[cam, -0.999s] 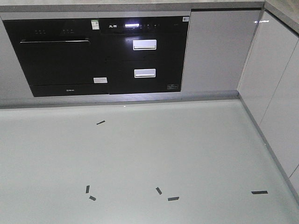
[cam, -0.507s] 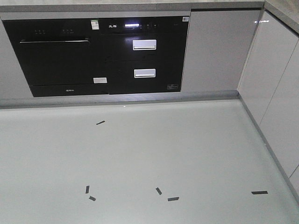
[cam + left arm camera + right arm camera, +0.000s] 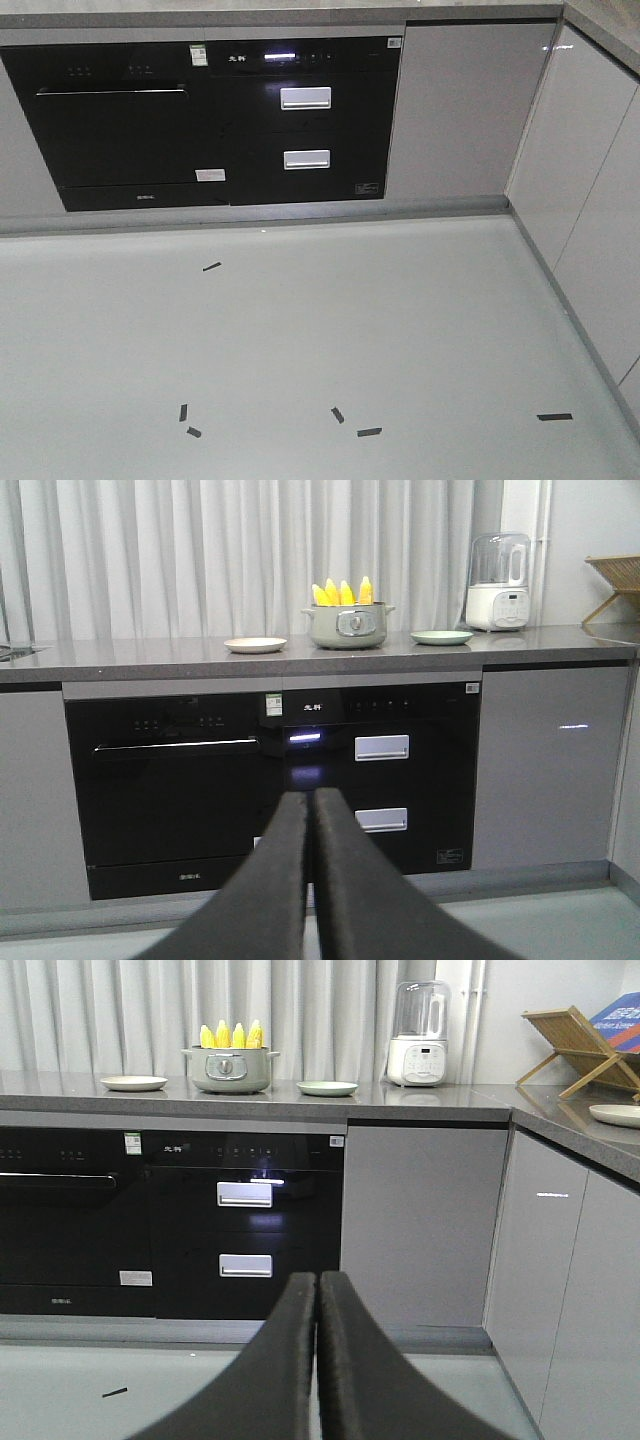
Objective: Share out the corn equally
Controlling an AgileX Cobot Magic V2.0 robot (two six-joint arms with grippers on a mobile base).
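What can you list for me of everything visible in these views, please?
corn: four, yellow, upright in the pot
pot: one, grey-green, on the counter
cream plate: one, left of pot
green plate: one, right of pot
blender: one, white, counter, right of green plate
wooden rack: one, tan, side counter
pale plate: one, side counter
tape marks: six, black, floor
appliances: two, black, under counter
left gripper: one, black, shut
right gripper: one, black, shut

White curtains (image 3: 200, 550) hang behind a grey countertop (image 3: 130, 658). Under it sit a black built-in oven (image 3: 170, 800) and glossy grey cabinet doors (image 3: 420, 1220). The pale floor (image 3: 420, 320) carries short black tape marks (image 3: 369, 432).
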